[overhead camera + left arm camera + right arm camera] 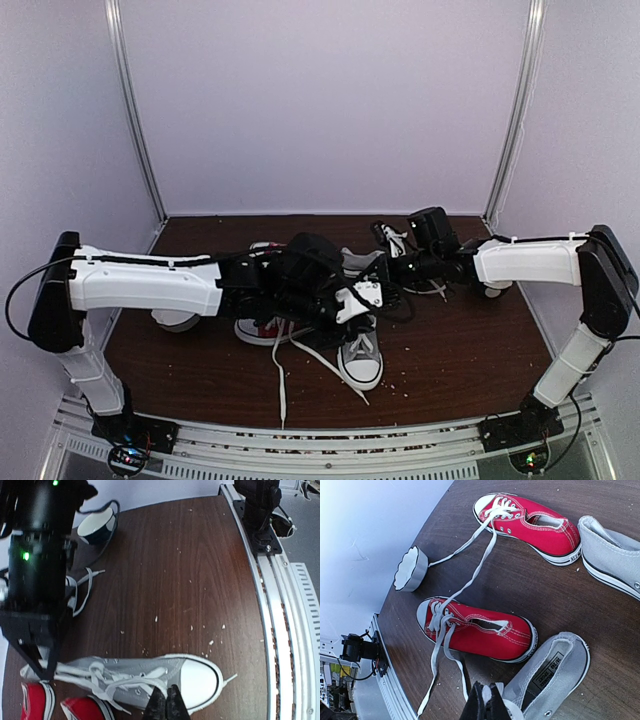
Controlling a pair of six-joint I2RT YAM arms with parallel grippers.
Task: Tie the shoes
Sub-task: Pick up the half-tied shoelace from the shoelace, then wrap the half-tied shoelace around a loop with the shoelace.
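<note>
Left wrist: L fingers (172, 705) closed, grip unclear, tips over grey shoe (145, 672) front.

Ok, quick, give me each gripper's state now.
Left gripper: closed above the grey shoe; lace pinch cannot be told.
Right gripper: closed; whether it holds anything cannot be told.

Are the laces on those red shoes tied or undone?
Undone. The far red shoe and the near red shoe each trail long white laces flat across the table; no bow on either.
</note>
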